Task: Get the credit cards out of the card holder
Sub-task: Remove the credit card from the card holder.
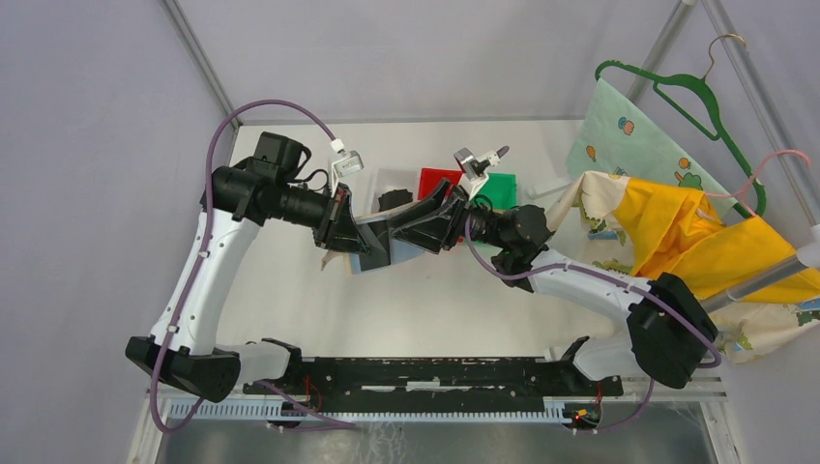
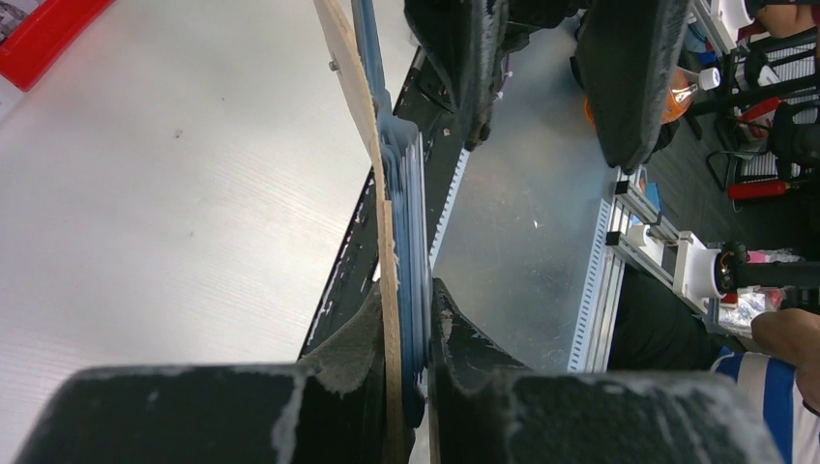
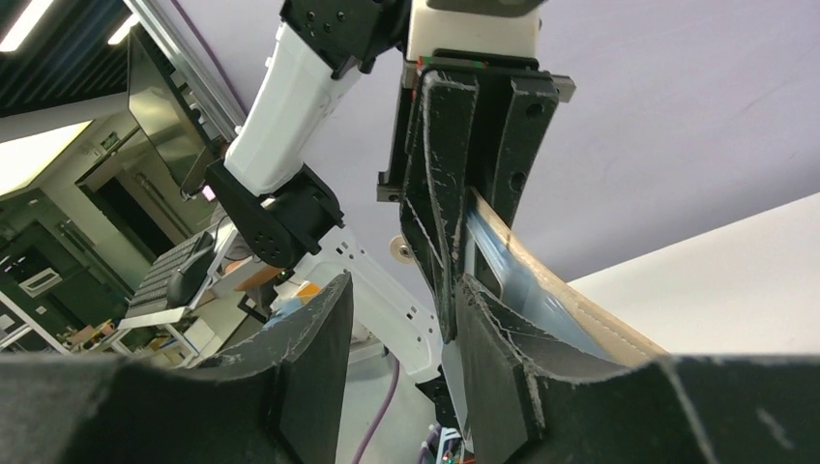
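The card holder (image 1: pixel 372 256) is held up above the table between both arms. My left gripper (image 1: pixel 340 227) is shut on its lower end. In the left wrist view the holder (image 2: pixel 390 208) stands edge-on in the left gripper (image 2: pixel 406 300), with the tan skin on the left and blue-grey panels on the right. Thin pale layers (image 2: pixel 414 179) stacked in its pocket look like the credit cards' edges. My right gripper (image 1: pixel 425 224) meets the holder from the right. Its fingers (image 3: pixel 404 282) stand apart with nothing between them, and the holder (image 3: pixel 551 295) lies against the outside of the right-hand finger (image 3: pixel 503 358).
White (image 1: pixel 392 179), red (image 1: pixel 440 179) and green (image 1: pixel 501 186) bins stand at the back of the table, with a black lump (image 1: pixel 392 200) in the white one. Yellow and patterned cloth (image 1: pixel 677 232) and a green hanger (image 1: pixel 696 97) fill the right side.
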Controlling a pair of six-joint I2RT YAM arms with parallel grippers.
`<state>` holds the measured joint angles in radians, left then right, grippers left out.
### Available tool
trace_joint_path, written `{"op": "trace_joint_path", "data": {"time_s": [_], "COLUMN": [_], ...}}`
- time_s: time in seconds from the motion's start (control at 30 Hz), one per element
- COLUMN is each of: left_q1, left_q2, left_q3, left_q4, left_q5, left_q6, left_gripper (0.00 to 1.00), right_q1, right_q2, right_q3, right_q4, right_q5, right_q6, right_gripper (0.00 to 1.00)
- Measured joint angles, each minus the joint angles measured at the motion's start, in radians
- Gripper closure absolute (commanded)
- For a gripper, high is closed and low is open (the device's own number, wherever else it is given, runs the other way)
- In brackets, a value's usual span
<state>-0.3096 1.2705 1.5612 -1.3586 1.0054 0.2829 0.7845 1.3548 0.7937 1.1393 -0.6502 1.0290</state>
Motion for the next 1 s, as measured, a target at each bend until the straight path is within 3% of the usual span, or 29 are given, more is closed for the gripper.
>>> {"op": "trace_joint_path", "data": {"time_s": [0.63,1.0], "left_q1": [0.0,0.0], "left_q2": [-0.001,-0.001], "left_q3": [0.005,0.005], "left_q4": [0.0,-0.002], "left_q5": [0.001,0.003], "left_q6": [0.0,0.0], "left_gripper": [0.89,0.89], "right_q1": [-0.017,0.008], "right_q2": [-0.002,0.034], "right_q3": [-0.027,-0.027], "right_q4": [-0.072,0.012], "right_q5": [0.007,0.003], "right_q6": [-0.023,0.024], "right_gripper": [0.5,0.53]}}
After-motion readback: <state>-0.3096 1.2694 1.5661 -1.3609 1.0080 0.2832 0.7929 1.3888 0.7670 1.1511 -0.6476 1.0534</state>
